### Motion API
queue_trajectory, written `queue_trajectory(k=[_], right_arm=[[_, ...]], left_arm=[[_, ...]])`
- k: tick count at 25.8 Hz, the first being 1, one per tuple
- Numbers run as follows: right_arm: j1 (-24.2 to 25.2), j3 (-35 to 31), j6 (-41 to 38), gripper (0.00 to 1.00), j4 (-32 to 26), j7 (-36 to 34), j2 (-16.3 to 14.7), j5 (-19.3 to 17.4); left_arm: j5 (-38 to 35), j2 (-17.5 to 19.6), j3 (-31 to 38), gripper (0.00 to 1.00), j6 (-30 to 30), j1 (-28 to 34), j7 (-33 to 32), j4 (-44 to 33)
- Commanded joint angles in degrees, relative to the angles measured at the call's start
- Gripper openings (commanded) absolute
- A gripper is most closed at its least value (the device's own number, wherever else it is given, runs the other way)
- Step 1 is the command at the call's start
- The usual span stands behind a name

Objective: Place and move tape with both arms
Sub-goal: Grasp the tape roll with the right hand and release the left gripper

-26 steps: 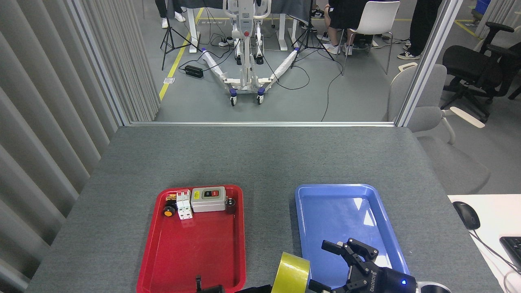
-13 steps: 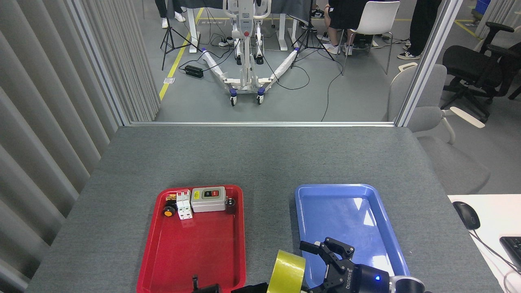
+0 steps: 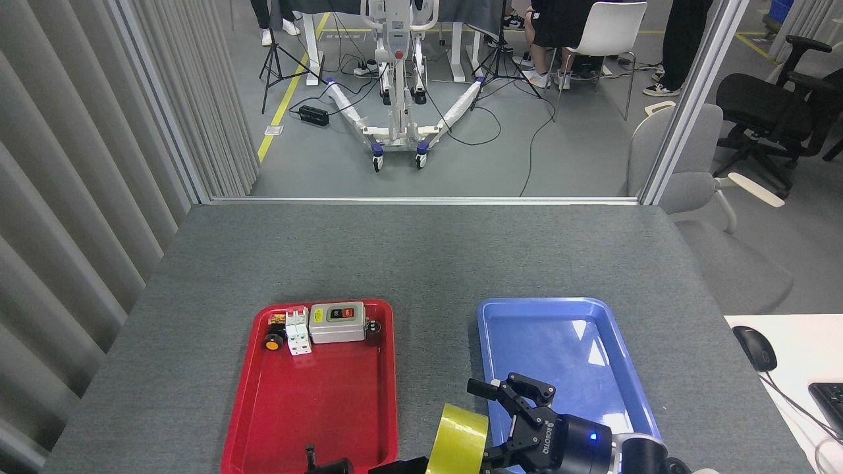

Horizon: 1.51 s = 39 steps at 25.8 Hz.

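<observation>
The right gripper slides further left along the near edge of the desk, off the near left corner of the blue tray and toward the tape. Its fingers are spread wide, the upper one reaching out past the roll's top, the lower one close beside the roll's right face; contact is not clear. The tape is held on edge above the gap between the red tray and the blue one, and it drifts slightly left too. The left gripper barely peeks in at the bottom edge, dark, and it grips the tape. This looks like a handover closing in: the right side is lining up to take the roll.
</observation>
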Motion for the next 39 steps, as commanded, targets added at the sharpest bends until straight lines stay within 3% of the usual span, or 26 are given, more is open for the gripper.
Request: queue_trajectory(k=[1,11,23,36,39], right_arm=[[-0.36,-0.01,-0.02,0.83,0.6,0.05,0.98,0.07],[-0.36,0.08,-0.02,0.65,0.51,0.14,0.98,0.07],[-0.36,0.79,-0.02,0.19,0.6,0.22,0.98,0.07],[-0.36,0.79,-0.02,0.17,0.6,0.14,0.98,0.07],[-0.36,0.79,-0.02,0.17,0.6,0.14,0.98,0.07]], left_arm=[[0.0,0.01,0.26,0.0,-0.14,-0.01,0.0,0.02],[0.09,0.01,1.31,0.0,-0.14,-0.01,-0.08,0.11],[0.09,0.01,1.66,0.0,-0.14,-0.19,-0.17,0.2],[0.09,0.01,2.19,0.0,-0.31,-0.19,-0.08,0.81],[-0.35,0.01,2.46,0.34,-1.28,-0.36,0.0,1.34]])
